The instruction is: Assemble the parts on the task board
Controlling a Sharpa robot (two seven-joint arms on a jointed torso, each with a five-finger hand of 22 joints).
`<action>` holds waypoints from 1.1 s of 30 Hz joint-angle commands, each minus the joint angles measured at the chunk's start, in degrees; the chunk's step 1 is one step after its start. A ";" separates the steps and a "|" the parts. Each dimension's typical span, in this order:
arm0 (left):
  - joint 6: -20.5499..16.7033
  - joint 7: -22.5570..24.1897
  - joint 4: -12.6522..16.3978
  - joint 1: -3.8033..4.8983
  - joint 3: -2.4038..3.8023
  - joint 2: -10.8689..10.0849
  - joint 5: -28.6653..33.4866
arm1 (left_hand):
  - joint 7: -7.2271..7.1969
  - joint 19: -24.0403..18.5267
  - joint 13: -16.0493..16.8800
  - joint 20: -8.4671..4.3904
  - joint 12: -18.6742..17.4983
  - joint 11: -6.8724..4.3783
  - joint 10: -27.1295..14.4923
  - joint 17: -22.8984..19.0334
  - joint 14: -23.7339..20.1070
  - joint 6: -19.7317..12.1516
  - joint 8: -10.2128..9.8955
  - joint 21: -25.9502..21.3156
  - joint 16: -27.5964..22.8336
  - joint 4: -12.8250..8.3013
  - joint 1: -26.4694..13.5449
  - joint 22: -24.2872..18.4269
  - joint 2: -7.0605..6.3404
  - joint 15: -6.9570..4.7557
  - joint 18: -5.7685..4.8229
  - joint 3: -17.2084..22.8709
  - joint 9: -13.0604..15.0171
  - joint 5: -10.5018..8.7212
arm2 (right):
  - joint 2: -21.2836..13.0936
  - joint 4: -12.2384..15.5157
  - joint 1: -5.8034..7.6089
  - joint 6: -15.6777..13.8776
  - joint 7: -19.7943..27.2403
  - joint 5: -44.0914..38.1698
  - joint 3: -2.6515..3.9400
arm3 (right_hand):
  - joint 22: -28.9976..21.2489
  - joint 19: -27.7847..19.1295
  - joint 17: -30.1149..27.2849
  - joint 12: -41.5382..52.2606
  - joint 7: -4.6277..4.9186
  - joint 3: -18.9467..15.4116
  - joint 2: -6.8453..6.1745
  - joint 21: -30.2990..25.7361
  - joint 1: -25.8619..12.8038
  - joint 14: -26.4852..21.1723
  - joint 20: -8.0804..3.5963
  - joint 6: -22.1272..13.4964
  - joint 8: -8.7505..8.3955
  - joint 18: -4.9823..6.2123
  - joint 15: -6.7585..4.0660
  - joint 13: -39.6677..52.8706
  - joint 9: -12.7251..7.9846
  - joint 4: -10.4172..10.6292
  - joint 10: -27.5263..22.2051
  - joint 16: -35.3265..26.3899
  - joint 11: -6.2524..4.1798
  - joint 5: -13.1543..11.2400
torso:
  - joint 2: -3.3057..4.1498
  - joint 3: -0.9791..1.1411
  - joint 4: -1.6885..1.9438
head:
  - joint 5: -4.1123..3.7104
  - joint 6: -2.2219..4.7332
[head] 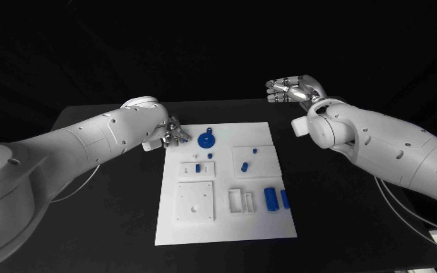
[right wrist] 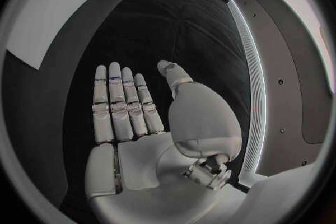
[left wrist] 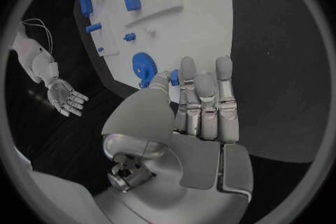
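A: Starting at the left: where is the left hand (head: 171,132) relative to the parts?

B: It sits at the far left corner of the task board (head: 259,225), and the blue gear (head: 206,139) lies just beside its fingertips, toward the board's middle. In the left wrist view the fingers (left wrist: 205,102) are bent, with gaps between their tips, over the board's edge, with a small blue piece (left wrist: 174,74) at their tips, between thumb and fingers. I judge it not yet pinched, though the contact is hard to make out.

A: And the gear's lie?

B: Flat on the board, with a short stub pointing toward the far edge. The left hand is clearly the nearer one.

A: Further right?

B: Near the middle, small blue pegs (head: 244,167) lie in or by white blocks; toward the near right corner a blue cylinder (head: 270,198) lies with its long axis running far to near.

A: The right hand (head: 293,90)?

B: Raised past the board's far right corner, well apart from it, fingers straight, holding nothing.
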 commanded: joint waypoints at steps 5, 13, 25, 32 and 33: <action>-1.04 1.01 0.13 0.00 0.04 -0.16 1.92 | -0.16 -0.15 -0.06 0.07 -0.44 -0.06 0.06 -0.04 -0.32 0.17 -0.59 -0.22 -0.08 0.03 0.14 1.18 -0.20 -0.01 -0.75 0.75 -0.40 0.52 | 0.09 -0.08 -0.02 0.47 0.32 0.03 0.03 | -0.09 -0.33 -0.09 -0.18 0.17 0.07 0.06 -0.07 -0.16 -0.34 0.13 -0.17 -0.19 0.72 -0.13 -0.08 -0.02 0.34 -0.28 -0.28 0.09 0.37 | 0.04 -0.01 0.02 | -0.02 0.04; -2.14 1.94 0.63 0.03 0.11 -1.11 4.80 | -0.01 -0.20 -0.77 0.00 -1.90 -0.06 1.19 0.02 0.04 3.12 -4.78 -0.06 -0.40 -2.10 0.79 1.19 1.84 -0.06 -0.74 5.99 -1.60 3.00 | 0.03 -0.23 -0.02 0.62 0.24 0.04 0.03 | -0.09 -0.33 -0.10 -0.18 0.17 0.08 0.05 -0.07 -0.08 -0.35 0.12 -0.16 -0.19 0.71 -0.12 -0.08 -0.02 0.48 -0.27 -0.29 0.09 0.39 | -0.05 0.00 0.09 | -0.06 -0.09; -3.67 2.61 4.15 0.28 0.45 -3.73 7.75 | 0.18 -0.57 -0.59 0.01 -4.48 -0.03 2.99 0.76 0.53 8.31 -13.20 1.09 -0.94 -8.87 -5.92 1.20 -1.98 -0.06 -0.35 35.79 3.70 -19.03 | -0.25 -0.37 -0.03 0.77 0.10 0.13 0.03 | -0.09 -0.33 -0.10 -0.18 0.17 0.08 0.05 -0.07 -0.08 -0.35 0.12 -0.16 -0.19 0.71 -0.12 -0.08 -0.02 0.48 -0.27 -0.29 0.09 0.39 | -0.15 -0.07 0.20 | 0.20 -0.08; -4.39 1.93 7.56 0.54 0.48 -5.65 9.01 | -0.19 -0.30 -0.62 -0.20 -5.43 -0.30 4.29 1.40 1.00 11.36 -17.75 1.32 -0.71 -9.27 -6.59 1.18 -1.77 -0.31 -0.43 35.59 7.22 -19.20 | -0.43 -0.43 -0.05 0.81 0.03 0.21 0.03 | -0.09 -0.33 -0.10 -0.18 0.17 0.08 0.05 -0.07 -0.08 -0.35 0.12 -0.16 -0.19 0.71 -0.12 -0.08 -0.02 0.48 -0.27 -0.29 0.09 0.39 | -0.34 -0.11 0.30 | 0.42 -0.21; -4.56 1.79 8.23 0.57 0.48 -6.00 9.07 | -0.21 -0.23 -0.70 -0.26 -5.71 -0.32 4.58 1.46 1.11 11.83 -18.39 1.34 -0.80 -9.33 -6.55 1.17 -1.78 -0.35 -0.45 35.60 7.28 -19.25 | -0.46 -0.43 -0.06 0.82 0.02 0.22 0.03 | -0.09 -0.33 -0.10 -0.18 0.17 0.08 0.05 -0.07 -0.08 -0.35 0.12 -0.16 -0.19 0.71 -0.12 -0.08 -0.02 0.48 -0.27 -0.29 0.09 0.39 | -0.38 -0.12 0.32 | 0.45 -0.25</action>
